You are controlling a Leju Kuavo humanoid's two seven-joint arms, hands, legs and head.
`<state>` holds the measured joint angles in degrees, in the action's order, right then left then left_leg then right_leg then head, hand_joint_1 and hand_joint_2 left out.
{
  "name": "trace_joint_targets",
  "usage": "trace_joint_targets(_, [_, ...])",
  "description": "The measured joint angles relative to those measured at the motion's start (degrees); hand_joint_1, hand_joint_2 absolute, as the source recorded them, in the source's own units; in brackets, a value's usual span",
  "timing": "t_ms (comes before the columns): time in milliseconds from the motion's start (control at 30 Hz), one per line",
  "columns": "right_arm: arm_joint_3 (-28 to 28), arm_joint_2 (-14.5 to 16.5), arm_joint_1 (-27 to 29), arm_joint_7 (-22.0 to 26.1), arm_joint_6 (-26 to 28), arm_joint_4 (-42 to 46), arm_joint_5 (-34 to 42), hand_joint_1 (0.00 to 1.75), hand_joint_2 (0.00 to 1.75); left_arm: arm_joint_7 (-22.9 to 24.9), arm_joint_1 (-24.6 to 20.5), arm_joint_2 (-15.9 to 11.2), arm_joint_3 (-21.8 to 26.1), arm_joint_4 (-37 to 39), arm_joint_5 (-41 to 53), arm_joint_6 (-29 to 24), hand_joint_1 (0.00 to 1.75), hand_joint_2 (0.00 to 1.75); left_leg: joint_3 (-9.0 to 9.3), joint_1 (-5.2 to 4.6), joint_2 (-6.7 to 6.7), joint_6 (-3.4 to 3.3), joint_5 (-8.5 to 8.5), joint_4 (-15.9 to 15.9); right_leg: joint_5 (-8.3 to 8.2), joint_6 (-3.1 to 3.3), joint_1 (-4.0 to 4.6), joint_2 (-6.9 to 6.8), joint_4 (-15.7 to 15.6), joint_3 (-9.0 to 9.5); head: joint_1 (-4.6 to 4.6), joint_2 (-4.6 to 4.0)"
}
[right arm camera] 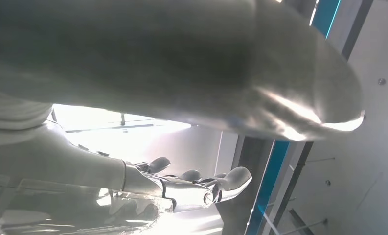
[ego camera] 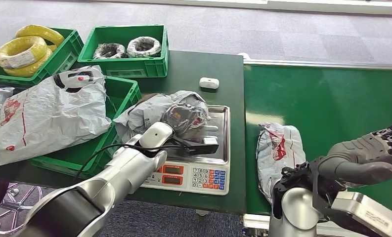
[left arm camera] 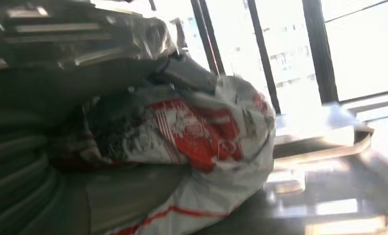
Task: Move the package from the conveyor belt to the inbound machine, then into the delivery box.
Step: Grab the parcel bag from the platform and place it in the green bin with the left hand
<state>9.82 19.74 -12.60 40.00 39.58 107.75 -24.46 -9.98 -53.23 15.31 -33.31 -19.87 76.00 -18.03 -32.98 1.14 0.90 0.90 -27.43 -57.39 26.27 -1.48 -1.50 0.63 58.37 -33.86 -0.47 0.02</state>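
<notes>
1. Left hand grips a crumpled grey package over the scale pan; its long axis runs across the pan's far-left edge.
2. Open green crate sits just left of that hand.
3. Right hand, fingers spread and holding nothing, hovers above the conveyor belt; a second package lies lengthwise beside it.
4. Red print on the bags, unreadable.

Parcel-sorting workspace | green conveyor belt | weighing scale on dark table | green plastic crates | courier bags
</notes>
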Motion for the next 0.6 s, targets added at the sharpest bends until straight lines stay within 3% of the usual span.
trace_joint_targets(133, [-0.1,0.1,0.7,0.0,0.0,0.3,0.3,0.00,0.00,-11.6,-0.1,0.6,9.8,-5.6,-21.0,-3.6,1.64,1.75,-0.10,0.00,-0.03,-0.01,0.02,0.0,-0.01,0.00,0.00,0.03,0.0,-0.11,0.00,0.00])
trace_joint_targets(200, [-0.2,0.2,0.9,0.0,0.0,0.5,0.4,0.00,0.00,-14.7,-0.5,0.8,15.8,-10.0,-29.5,-3.3,1.64,1.75,-0.13,0.00,-0.14,0.00,0.01,0.0,-0.01,0.00,0.00,0.13,0.0,-0.14,-0.01,0.00])
trace_joint_targets(333, [-0.6,0.2,1.1,0.0,0.0,0.6,0.5,0.00,0.00,-15.3,-1.2,0.7,24.0,-17.4,-34.3,-2.4,1.64,1.75,-0.12,0.00,-0.21,0.01,0.01,0.0,-0.01,0.01,0.00,0.22,0.0,-0.18,-0.02,0.00])
trace_joint_targets(600, [-1.1,0.2,1.2,0.0,0.0,0.9,0.6,0.00,0.00,-16.1,-0.9,0.0,31.5,-24.7,-41.0,-6.1,1.59,1.75,-0.20,0.00,-0.25,0.00,0.01,0.0,-0.01,0.01,0.00,0.25,0.0,-0.21,0.01,0.00])
